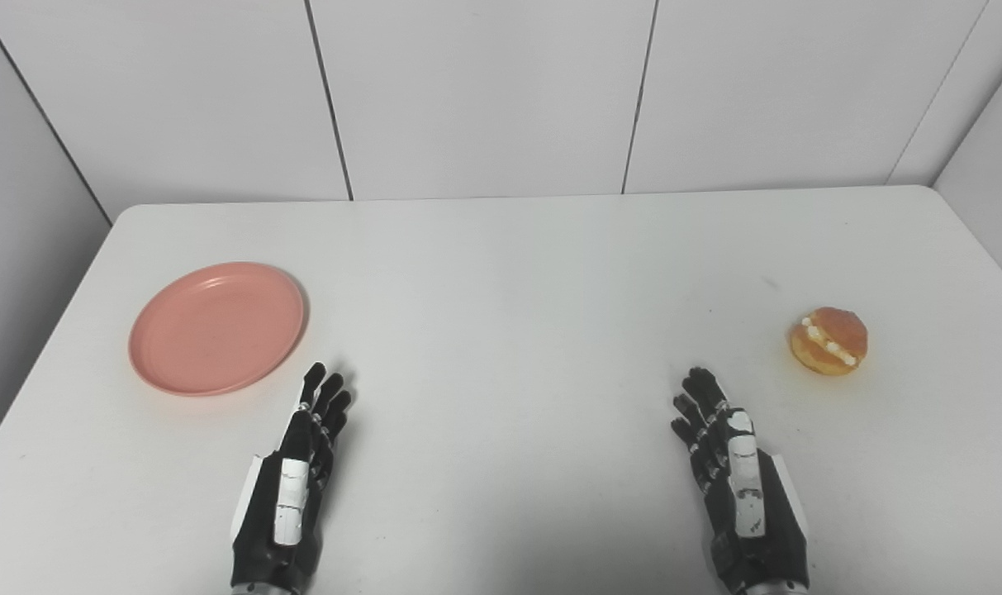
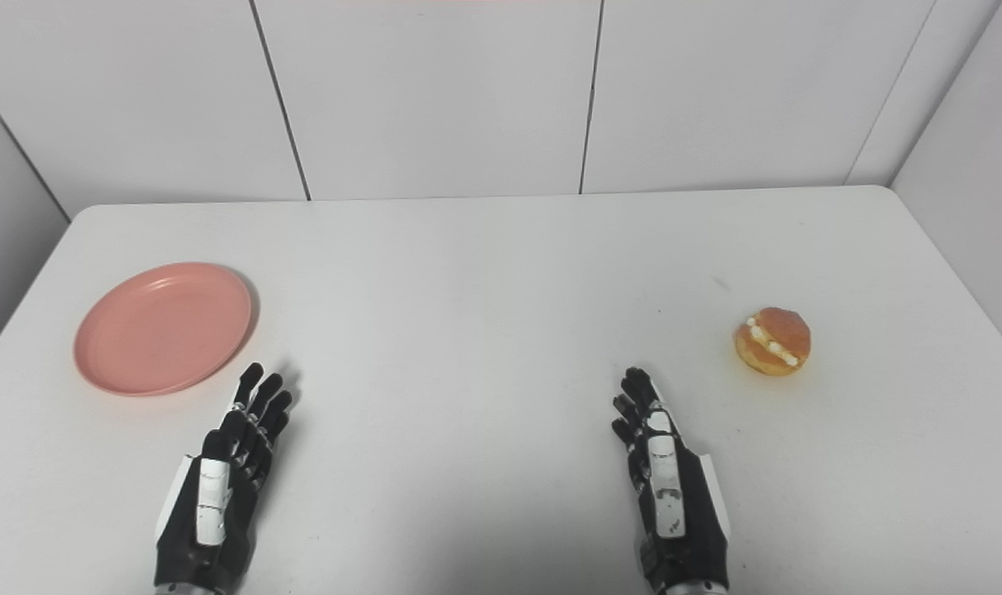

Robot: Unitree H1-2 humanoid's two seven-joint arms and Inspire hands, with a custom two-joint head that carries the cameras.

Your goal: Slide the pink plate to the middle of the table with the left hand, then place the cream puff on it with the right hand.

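A round pink plate [image 1: 217,327] lies flat on the left side of the white table [image 1: 501,273], with nothing on it. A golden cream puff [image 1: 829,340] with a white cream seam sits far to the right. My left hand [image 1: 290,487] rests near the front edge, just right of and below the plate, fingers stretched out and holding nothing. My right hand [image 1: 732,483] lies open at the front right, its fingertips pointing forward and to the left, away from the puff.
White panelled walls close the table in at the back and on both sides. The table's left and right edges run close to the plate and the puff.
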